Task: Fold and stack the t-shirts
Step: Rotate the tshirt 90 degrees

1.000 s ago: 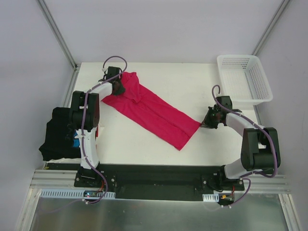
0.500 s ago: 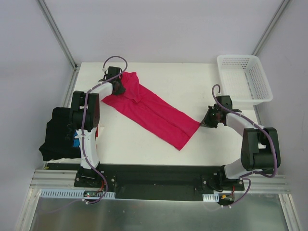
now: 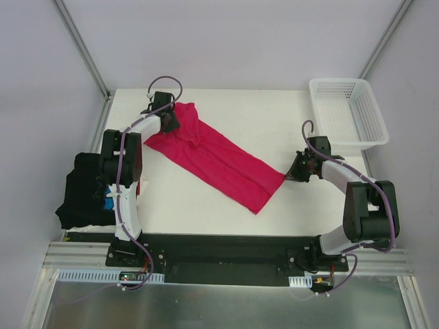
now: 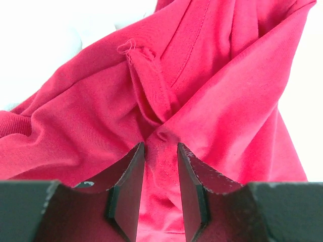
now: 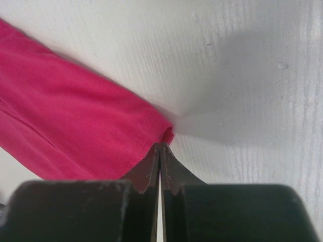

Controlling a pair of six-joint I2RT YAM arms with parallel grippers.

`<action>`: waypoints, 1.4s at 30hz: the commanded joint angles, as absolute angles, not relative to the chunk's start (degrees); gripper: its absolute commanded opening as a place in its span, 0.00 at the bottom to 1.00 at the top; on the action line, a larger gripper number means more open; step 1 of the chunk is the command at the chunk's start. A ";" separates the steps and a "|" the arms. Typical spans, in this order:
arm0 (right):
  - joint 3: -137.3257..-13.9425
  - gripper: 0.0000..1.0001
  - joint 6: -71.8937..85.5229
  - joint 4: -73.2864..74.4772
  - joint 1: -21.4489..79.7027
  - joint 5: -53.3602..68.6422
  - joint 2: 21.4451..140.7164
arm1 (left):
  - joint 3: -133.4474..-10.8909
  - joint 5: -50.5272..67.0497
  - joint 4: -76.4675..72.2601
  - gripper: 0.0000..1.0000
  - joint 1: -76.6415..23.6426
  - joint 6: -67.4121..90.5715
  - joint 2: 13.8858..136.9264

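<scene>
Looking down from above, you have one white table [image 3: 274, 110] carrying everything. One pink shirt [image 3: 219, 161] is the biggest thing on it. It lies as a long band running slantwise from the far left toward the near middle, flat at its near end and bunched at its far end.

Two arms are bolted at the near edge. Your left arm [image 3: 127, 171] reaches to the far left of the table, and your right arm [image 3: 357, 199] bends in from the right side.

One white lattice basket [image 3: 374, 123] stands at the far right corner, well apart from the pink shirt.

One black shirt [image 3: 81, 188] sits in a dark heap off the left edge of the table, beside the left arm, with a bit of blue print showing. You cannot count from above how many layers are in that heap.

Your left gripper [image 4: 160, 148] is on the bunched far end of the pink shirt. Its jaws stand narrow with no cloth pinched between them yet, and the folds draw in toward the fingertips.

Your right gripper [image 5: 160, 146] is low over the table at the shirt's near right corner. Its jaws are pressed together and the fingertips touch the hemmed corner. You cannot tell whether any cloth is caught between them.
</scene>
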State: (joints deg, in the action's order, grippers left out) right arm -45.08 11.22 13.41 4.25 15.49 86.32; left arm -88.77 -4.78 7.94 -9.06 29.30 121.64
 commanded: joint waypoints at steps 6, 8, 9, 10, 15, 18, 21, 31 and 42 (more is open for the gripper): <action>-44.82 0.01 11.87 12.13 3.78 16.08 86.66 | -92.02 -5.10 8.79 0.32 -9.58 27.95 120.59; -44.65 0.01 11.95 12.22 3.78 16.08 86.57 | -91.85 -5.01 8.88 0.32 -9.58 28.12 120.76; -44.65 0.01 11.95 12.30 3.78 16.17 86.49 | -91.58 -4.92 8.88 0.32 -9.58 28.21 120.76; -44.65 0.01 11.87 12.39 3.78 16.08 86.40 | -91.41 -5.01 8.88 0.31 -9.58 28.30 120.76; -44.74 0.01 11.87 12.57 3.87 16.00 86.31 | -90.79 -5.27 8.88 0.31 -9.58 28.48 121.02; -44.74 0.01 11.87 12.66 3.78 15.82 86.22 | -90.44 -5.36 8.79 0.31 -9.58 28.74 121.20; -44.65 0.01 11.69 12.66 3.78 15.65 86.13 | -90.35 -5.19 8.79 0.31 -9.58 28.91 121.55; -44.56 0.01 11.60 12.92 3.69 15.64 85.78 | -90.44 -5.27 8.79 0.21 -9.58 29.27 121.82; -44.56 0.01 11.51 13.01 3.52 15.64 85.87 | -89.12 -4.92 8.70 0.29 -9.58 29.53 121.99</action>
State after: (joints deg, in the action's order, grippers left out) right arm -45.08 11.35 13.28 4.21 15.46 86.35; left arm -89.91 -4.80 8.40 -9.06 29.32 121.95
